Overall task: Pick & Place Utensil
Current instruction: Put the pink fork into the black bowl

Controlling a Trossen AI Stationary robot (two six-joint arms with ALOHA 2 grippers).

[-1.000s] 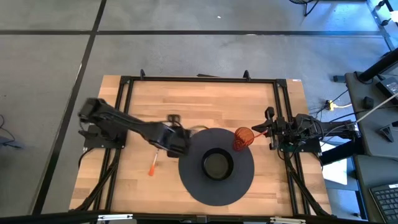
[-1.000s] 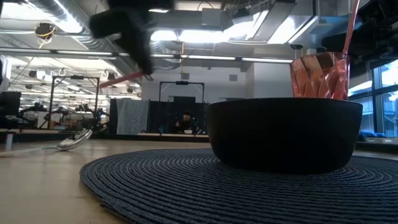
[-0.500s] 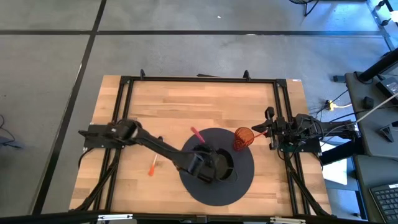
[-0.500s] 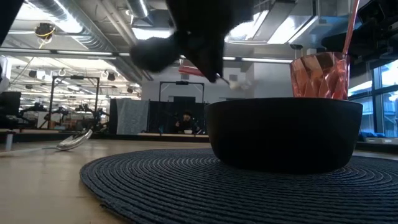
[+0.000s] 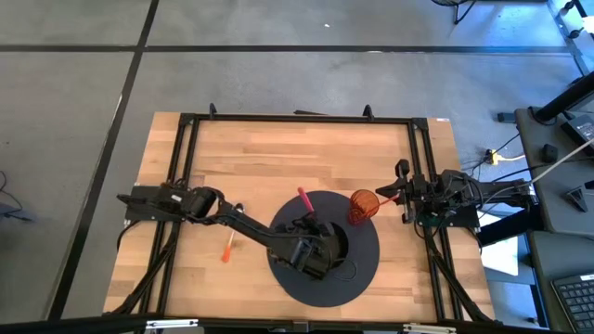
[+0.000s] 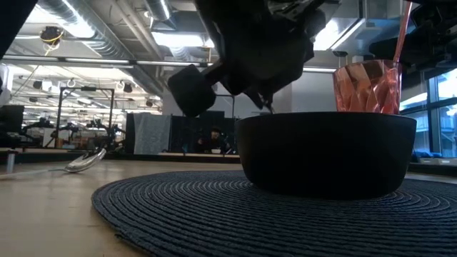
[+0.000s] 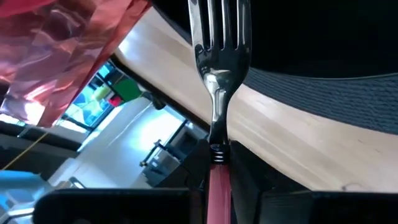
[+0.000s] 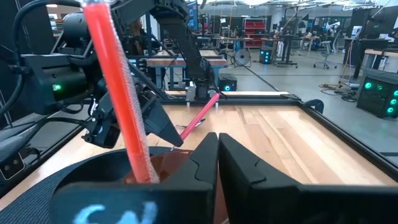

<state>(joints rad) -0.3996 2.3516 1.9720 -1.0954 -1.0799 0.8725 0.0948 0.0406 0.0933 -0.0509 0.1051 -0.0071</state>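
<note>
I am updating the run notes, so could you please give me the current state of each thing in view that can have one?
Left gripper: over the bowl, shut on the fork.
Fork: held, tines pointing toward the bowl.
Bowl: upright on the round mat.
Red cup: upright on the mat's edge beside the bowl.
Orange-handled utensil: lying flat on the table, untouched.
Right gripper: shut, waiting at the table's right edge.

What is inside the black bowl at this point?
The left gripper hovers over the black bowl on the round mat, holding a pink-handled fork tines-down toward it. The arm covers much of the interior; the low view sees only the wall, so contents can't be told.
</note>
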